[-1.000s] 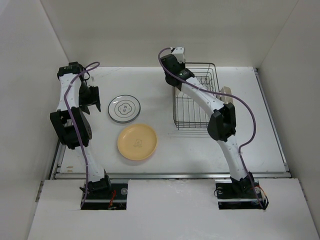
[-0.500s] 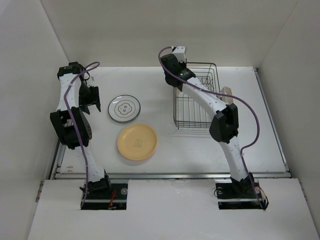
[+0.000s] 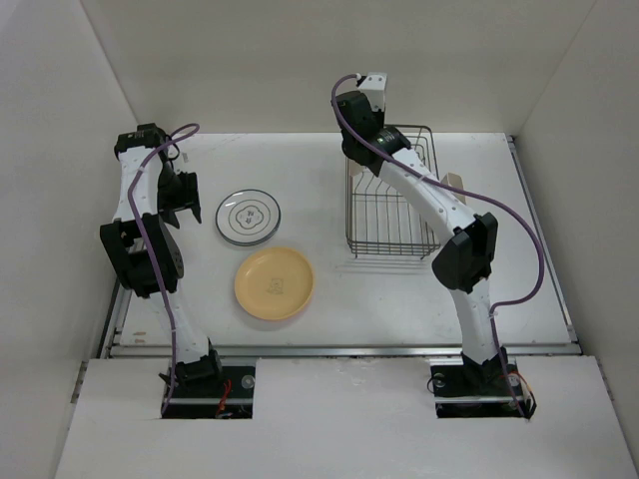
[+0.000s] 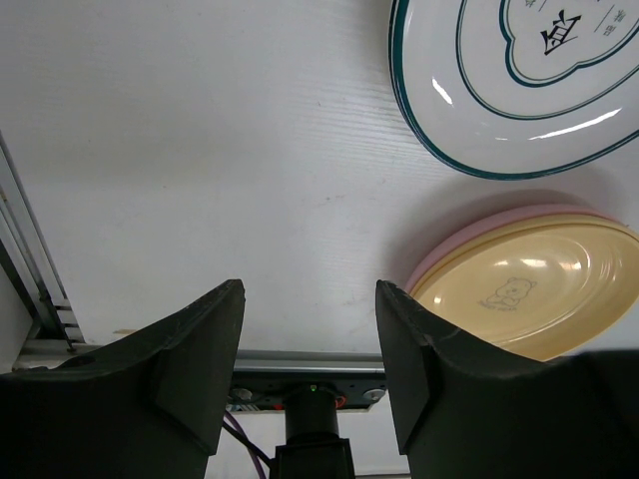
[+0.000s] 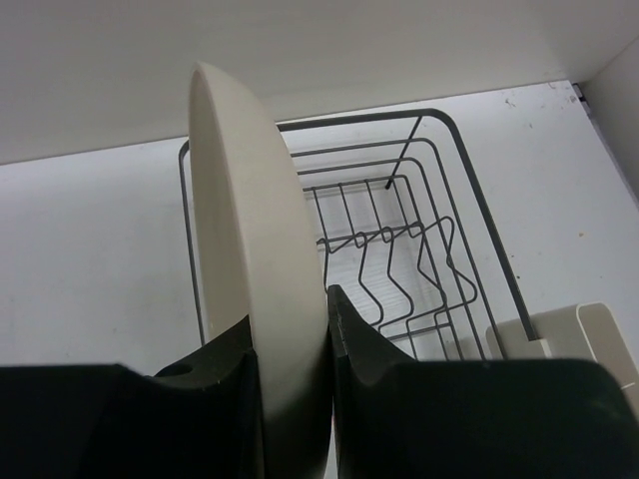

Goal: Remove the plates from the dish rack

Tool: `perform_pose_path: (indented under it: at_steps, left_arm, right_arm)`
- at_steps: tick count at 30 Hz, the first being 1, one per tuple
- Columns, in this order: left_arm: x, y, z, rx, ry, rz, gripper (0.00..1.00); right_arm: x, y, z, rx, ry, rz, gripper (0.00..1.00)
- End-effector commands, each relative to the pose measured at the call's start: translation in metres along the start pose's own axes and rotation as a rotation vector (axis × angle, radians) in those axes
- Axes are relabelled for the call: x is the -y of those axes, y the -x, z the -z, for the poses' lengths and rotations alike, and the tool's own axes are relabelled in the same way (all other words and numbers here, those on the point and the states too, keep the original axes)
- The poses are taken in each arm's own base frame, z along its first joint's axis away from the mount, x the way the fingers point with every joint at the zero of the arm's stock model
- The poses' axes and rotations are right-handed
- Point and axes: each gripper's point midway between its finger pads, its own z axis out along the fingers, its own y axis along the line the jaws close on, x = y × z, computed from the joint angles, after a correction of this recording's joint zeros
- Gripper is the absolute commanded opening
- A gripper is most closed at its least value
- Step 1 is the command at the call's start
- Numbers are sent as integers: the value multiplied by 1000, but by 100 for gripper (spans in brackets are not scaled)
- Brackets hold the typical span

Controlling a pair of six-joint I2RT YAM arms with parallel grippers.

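Plate [image 5: 240, 220] | cream, edge-on between right jaws (gripped) | over dish rack [image 5: 399, 249]

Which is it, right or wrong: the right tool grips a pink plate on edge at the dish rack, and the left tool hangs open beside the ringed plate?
Wrong on one point: the right wrist view shows the right tool holding a cream plate, not pink. Otherwise yes: on edge at the dish rack, with the left tool open beside the ringed plate.
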Motion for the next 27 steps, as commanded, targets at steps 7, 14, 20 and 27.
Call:
perform_pose_path:
  at_steps: [7, 14, 20, 27]
  left_arm:
    - [-1, -6, 24, 45, 9, -1, 52]
    - [-1, -6, 24, 45, 9, 8, 52]
    - [-4, -4, 27, 63, 28, 7, 52]
    - [-5, -8, 29, 63, 37, 7, 52]
  right_arm:
    - [34, 47, 28, 67, -31, -95, 0]
    - [-1, 73, 88, 108, 282, -88, 0]
    - [-89, 24, 167, -14, 936, 48, 0]
    - [-148, -110, 233, -410, 1480, 229, 0]
